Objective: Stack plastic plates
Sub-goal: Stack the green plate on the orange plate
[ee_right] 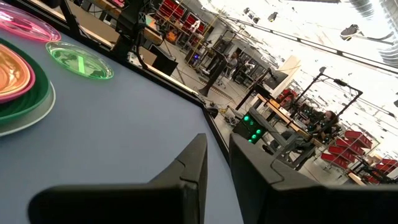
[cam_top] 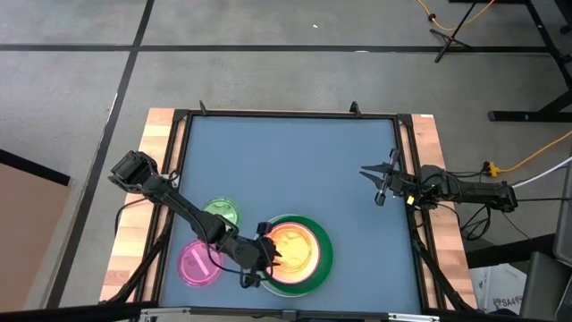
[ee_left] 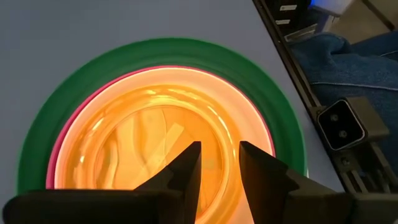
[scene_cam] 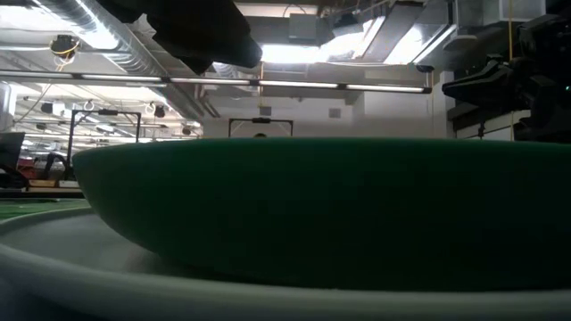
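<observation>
While left tool (cam_top: 266, 259) gapes empty | one stack (cam_top: 323, 255) | two loose plates (cam_top: 198, 264)

Beside the one stack of plates (cam_top: 299, 250) lie two loose plates, one translucent green (cam_top: 221, 213) and one magenta (cam_top: 199, 264).

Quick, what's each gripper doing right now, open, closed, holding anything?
Left gripper: open a little, empty, over the orange plate on the stack.
Right gripper: open a little, empty, above bare table at the right side.
</observation>
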You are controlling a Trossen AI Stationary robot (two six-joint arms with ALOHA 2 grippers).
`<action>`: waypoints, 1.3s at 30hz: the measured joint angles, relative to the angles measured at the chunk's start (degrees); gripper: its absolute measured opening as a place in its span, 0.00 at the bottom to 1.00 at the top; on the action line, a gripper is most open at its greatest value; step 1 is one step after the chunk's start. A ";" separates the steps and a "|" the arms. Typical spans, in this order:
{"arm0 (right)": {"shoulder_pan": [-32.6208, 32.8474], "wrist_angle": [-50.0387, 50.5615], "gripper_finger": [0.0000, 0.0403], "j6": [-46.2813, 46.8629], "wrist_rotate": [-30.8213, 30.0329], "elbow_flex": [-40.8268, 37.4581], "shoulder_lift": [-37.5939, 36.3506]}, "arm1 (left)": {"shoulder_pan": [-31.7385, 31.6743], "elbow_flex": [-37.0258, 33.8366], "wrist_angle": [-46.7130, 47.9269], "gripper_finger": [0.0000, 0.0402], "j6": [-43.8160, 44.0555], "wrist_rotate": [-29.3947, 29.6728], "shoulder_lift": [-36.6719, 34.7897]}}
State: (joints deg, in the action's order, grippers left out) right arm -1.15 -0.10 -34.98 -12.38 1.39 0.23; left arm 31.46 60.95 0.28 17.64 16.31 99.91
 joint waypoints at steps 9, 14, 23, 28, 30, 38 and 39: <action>0.00 -0.01 0.15 -0.01 0.02 0.01 0.02 | 0.01 -0.02 2.16 0.25 4.40 0.47 -0.90; -0.01 0.00 0.15 -0.02 0.02 0.00 0.02 | 0.20 -0.02 6.85 0.25 8.39 0.58 -2.71; 0.00 -0.02 0.15 -0.02 0.00 0.02 0.02 | 0.04 -0.02 21.79 0.25 26.96 -3.40 -7.88; 0.00 -0.02 0.15 -0.01 0.01 0.00 0.01 | 0.04 -0.02 30.18 0.25 37.79 -7.37 -8.14; 0.00 0.00 0.15 -0.02 0.00 0.01 0.01 | 0.04 -0.02 33.56 0.25 41.61 -9.69 -8.14; 0.00 0.00 0.15 -0.01 0.02 0.01 0.00 | 0.04 -0.02 44.55 0.25 51.75 -10.84 -7.93; 0.00 0.00 0.15 -0.02 0.00 0.02 0.00 | 0.04 -0.02 45.40 0.25 52.66 -10.88 -7.77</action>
State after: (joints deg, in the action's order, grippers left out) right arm -1.15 -0.10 -35.00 -12.38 1.41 0.23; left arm 31.51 60.93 45.69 70.30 5.43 92.14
